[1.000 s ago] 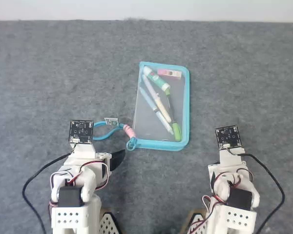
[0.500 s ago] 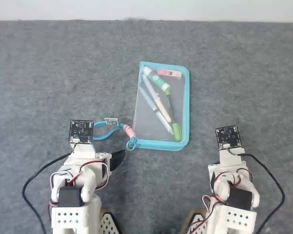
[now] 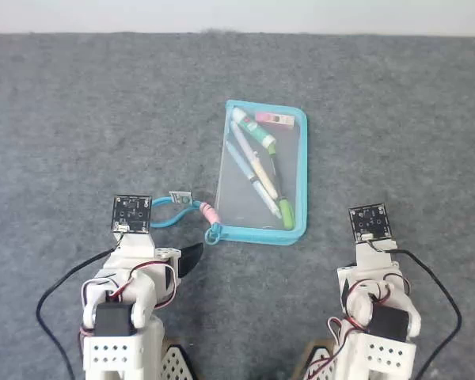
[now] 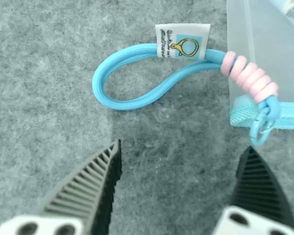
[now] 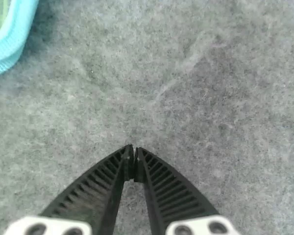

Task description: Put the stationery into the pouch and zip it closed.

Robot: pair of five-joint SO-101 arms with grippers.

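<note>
— Pouch, the clear plastic one with the turquoise fabric zip edge (image 3: 303, 174), lies mid-table on the grey felt mat (image 3: 380, 95), ahead of both arms. The slim pens (image 3: 257, 170), the green marker (image 3: 257, 133) and the pink clip (image 3: 275, 119) are all inside, so the zip looks like the only thing left. The high view doesn't show whether it's run fully home. Any tips?

— The puller sits at the pouch corner nearest the left arm. It's a string of pink beads (image 4: 250, 78) on a small turquoise ring (image 4: 259, 129), with a turquoise cord loop (image 4: 122, 103) trailing over the mat. The left gripper (image 4: 182, 147) hangs just short of that loop, jaws spread wide, nothing in them. If the zip needs a last tug, it's probably better to pinch the beads than the floppy cord. It should pull along the zip line while the other arm pins the pouch, or it may skate on the felt. The right gripper (image 5: 133, 149) is pressed together on nothing, over bare mat near a pouch corner. The left wrist view gives the ring and the white label (image 4: 182, 41) up close, and the high view gives the contents and both arms.
</note>
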